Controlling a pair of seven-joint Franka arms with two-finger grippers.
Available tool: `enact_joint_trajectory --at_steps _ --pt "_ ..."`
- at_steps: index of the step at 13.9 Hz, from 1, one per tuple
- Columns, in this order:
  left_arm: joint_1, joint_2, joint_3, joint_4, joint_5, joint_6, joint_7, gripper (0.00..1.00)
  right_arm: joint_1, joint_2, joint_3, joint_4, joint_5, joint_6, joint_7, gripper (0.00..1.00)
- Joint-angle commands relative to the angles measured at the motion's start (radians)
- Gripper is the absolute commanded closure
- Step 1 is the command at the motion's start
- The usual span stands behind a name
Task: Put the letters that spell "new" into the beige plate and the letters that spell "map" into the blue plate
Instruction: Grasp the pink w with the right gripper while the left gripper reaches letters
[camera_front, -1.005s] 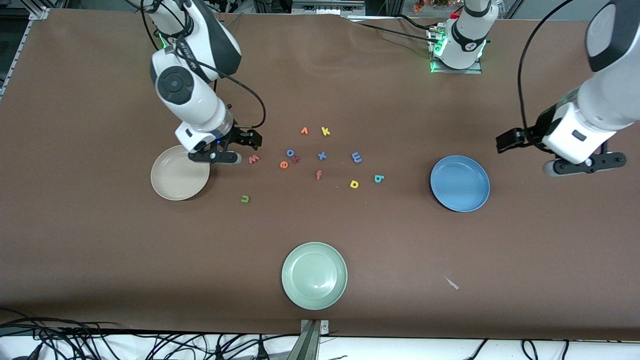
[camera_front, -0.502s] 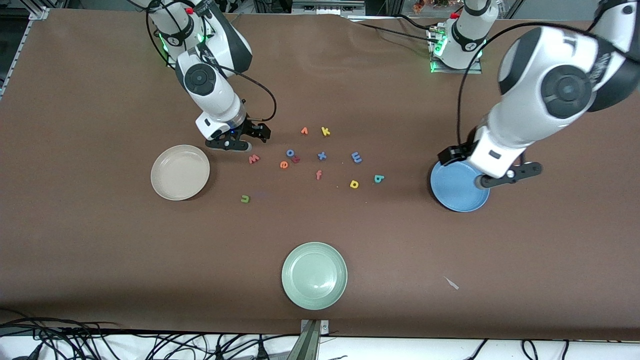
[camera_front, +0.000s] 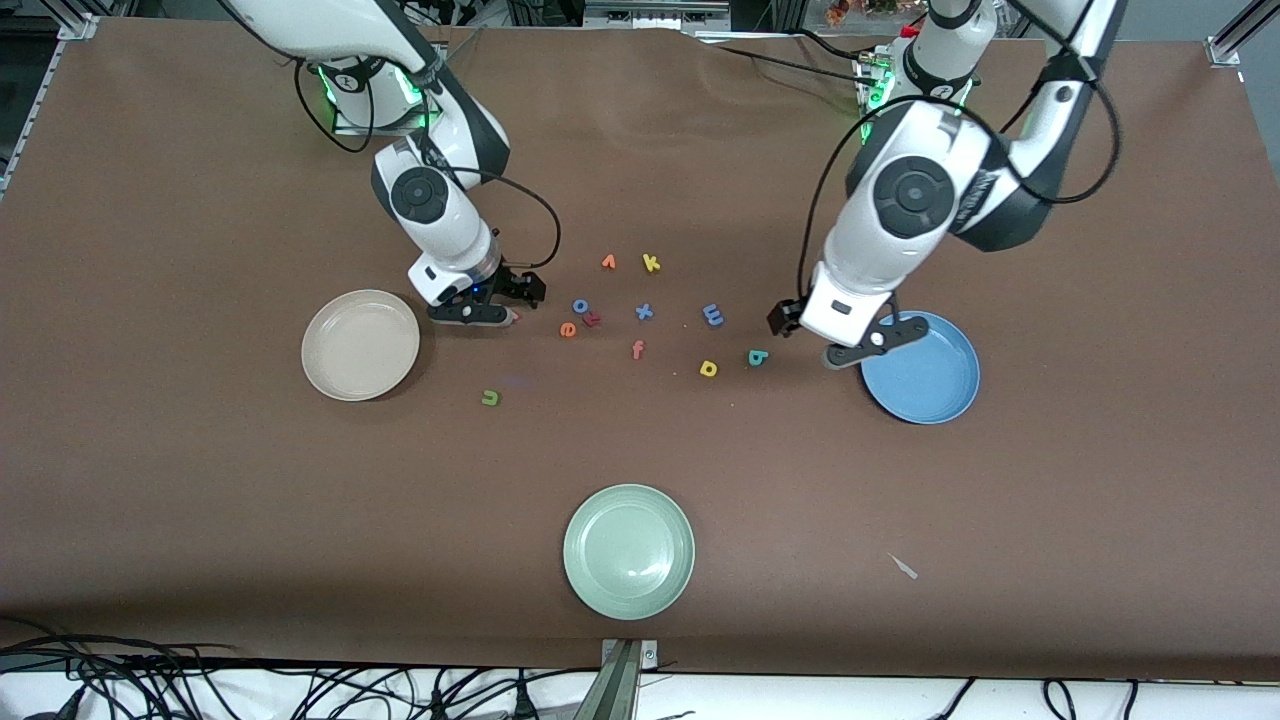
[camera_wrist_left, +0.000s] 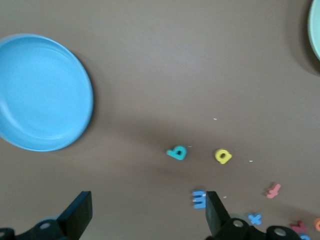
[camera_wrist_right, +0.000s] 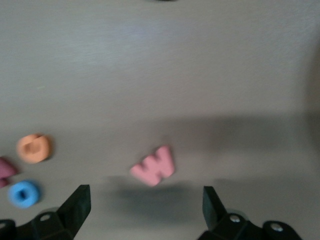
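Three cameras: one high over the table, one on each wrist.

The front view looks steeply down from across the table, facing the arm bases, and takes in the whole table (camera_front: 200, 500) with all three plates. The left wrist view looks down from some height, past its own fingers (camera_wrist_left: 75, 215), and shares the blue plate (camera_wrist_left: 42, 92), the teal p (camera_wrist_left: 176, 152) and the yellow a (camera_wrist_left: 222, 156) with the front view. The right wrist view sits much closer to the tabletop; the w (camera_wrist_right: 153, 166) fills its middle, while the front view shows only a sliver of it.
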Motion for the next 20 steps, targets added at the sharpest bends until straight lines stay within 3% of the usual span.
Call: enact_joint_trajectory --at_steps 1,4,8,11,15,20 --pt "-0.001 -0.024 -0.063 -0.124 0.020 0.152 -0.105 0.00 0.006 0.020 -0.011 0.012 -0.033 0.015 0.017 0.01" --pt "-0.033 0.002 -0.096 -0.231 0.022 0.335 -0.188 0.00 0.006 0.029 -0.014 0.023 -0.055 0.015 0.017 0.01" --pt "-0.076 0.143 -0.097 -0.213 0.216 0.427 -0.402 0.00 0.009 0.056 -0.020 0.049 -0.058 0.015 0.018 0.07" --pt "-0.090 0.231 -0.097 -0.143 0.257 0.447 -0.458 0.00 0.010 0.060 -0.022 0.049 -0.058 0.015 0.020 0.16" --pt "-0.105 0.271 -0.096 -0.136 0.258 0.447 -0.456 0.09 0.010 0.063 -0.026 0.049 -0.058 0.017 0.018 0.44" --pt "-0.111 0.304 -0.096 -0.106 0.258 0.447 -0.449 0.25 0.010 0.065 -0.028 0.049 -0.059 0.015 0.018 0.71"
